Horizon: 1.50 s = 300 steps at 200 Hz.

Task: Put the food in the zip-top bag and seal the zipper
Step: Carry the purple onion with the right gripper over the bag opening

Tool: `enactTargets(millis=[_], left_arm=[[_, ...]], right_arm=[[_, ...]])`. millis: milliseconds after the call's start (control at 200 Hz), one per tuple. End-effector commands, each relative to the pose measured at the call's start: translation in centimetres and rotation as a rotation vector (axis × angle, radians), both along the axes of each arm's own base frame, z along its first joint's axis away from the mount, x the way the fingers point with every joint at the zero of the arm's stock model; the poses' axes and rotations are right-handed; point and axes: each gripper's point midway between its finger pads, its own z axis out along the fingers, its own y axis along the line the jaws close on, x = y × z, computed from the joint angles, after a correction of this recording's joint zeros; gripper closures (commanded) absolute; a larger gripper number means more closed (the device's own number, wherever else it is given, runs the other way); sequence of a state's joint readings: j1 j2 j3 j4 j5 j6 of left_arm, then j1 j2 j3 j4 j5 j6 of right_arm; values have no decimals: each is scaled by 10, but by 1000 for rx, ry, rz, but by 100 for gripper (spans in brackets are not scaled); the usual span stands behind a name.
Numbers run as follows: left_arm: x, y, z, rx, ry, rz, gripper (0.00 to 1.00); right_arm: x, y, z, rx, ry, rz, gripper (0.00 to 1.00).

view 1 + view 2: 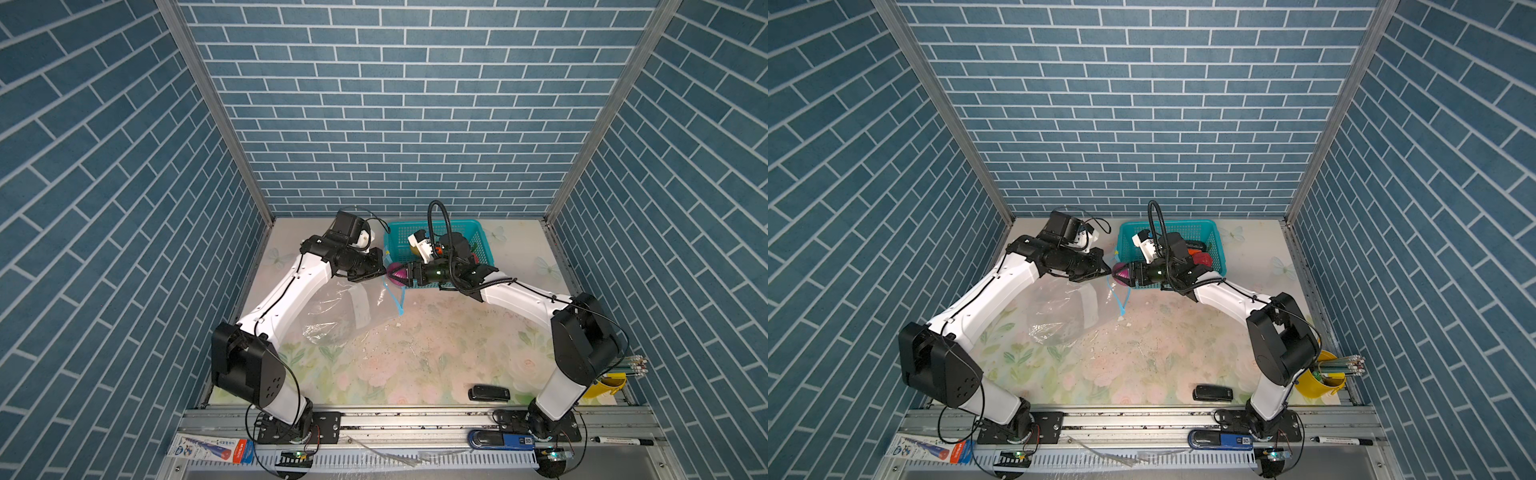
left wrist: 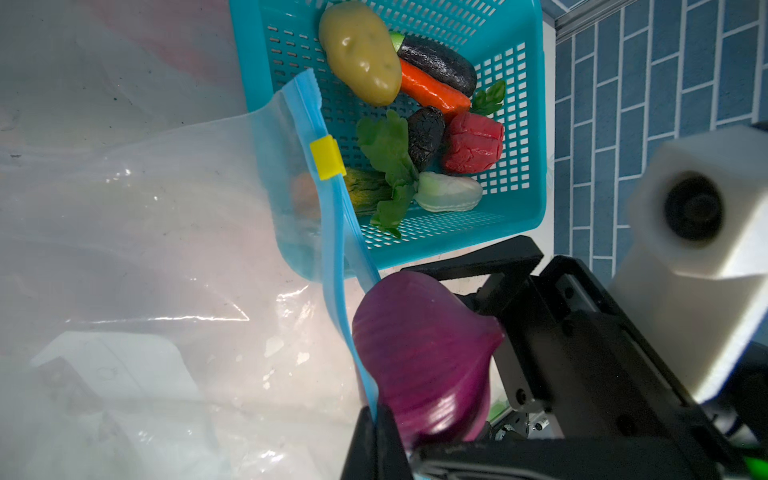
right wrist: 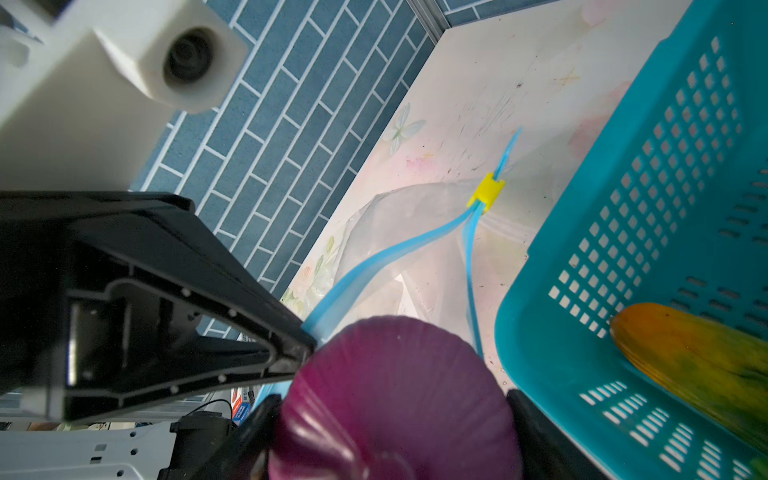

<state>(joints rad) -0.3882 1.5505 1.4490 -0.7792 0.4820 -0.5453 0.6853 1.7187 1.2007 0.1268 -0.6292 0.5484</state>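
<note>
The zip-top bag (image 1: pixel 336 311) lies clear and crinkled on the table left of centre, with its mouth toward the teal basket. My left gripper (image 2: pixel 376 419) is shut on one lip of the light blue zipper (image 2: pixel 332 232), holding the mouth apart. The yellow slider (image 2: pixel 327 158) sits at the far end. My right gripper (image 3: pixel 392 415) is shut on the purple onion (image 2: pixel 424 357), which hangs right at the bag's mouth beside the left fingers (image 3: pixel 291 353). More food lies in the basket: potato (image 2: pixel 359 52), carrot (image 2: pixel 432 89), eggplant (image 2: pixel 440 62), red piece (image 2: pixel 473 145), greens (image 2: pixel 386 153), white piece (image 2: pixel 449 193).
The teal perforated basket (image 1: pixel 436 230) stands at the back centre, just behind both grippers. A black device (image 1: pixel 489 393) lies near the front edge. A yellow cup of pencils (image 1: pixel 606 384) stands at the front right. Blue brick walls close in three sides.
</note>
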Motion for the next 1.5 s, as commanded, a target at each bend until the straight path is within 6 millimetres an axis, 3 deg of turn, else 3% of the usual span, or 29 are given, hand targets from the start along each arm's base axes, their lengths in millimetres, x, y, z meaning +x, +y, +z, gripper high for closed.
enactTargets(millis=[0,385,580,770,960,1495], left_arm=[[-3,0,9,-31,-22,3,100],[-4,-4,9,-64,-22,1,100],[-4,-7,6,-90,-10,0,100],[-6,-10,4,-102,-5,-8,100],[-10,-10,5,-114,-7,-7,100],[-14,-13,11,-146,-21,-22,100]], right_arm=[[-9,1,-18,-31,27,39,75],[-11,2,-36,-88,56,72,70],[-16,6,-27,-55,40,116,68],[-35,11,-23,-4,-99,287,63],[-37,14,-19,52,-287,351,59],[-42,13,-45,2,-413,454,49]])
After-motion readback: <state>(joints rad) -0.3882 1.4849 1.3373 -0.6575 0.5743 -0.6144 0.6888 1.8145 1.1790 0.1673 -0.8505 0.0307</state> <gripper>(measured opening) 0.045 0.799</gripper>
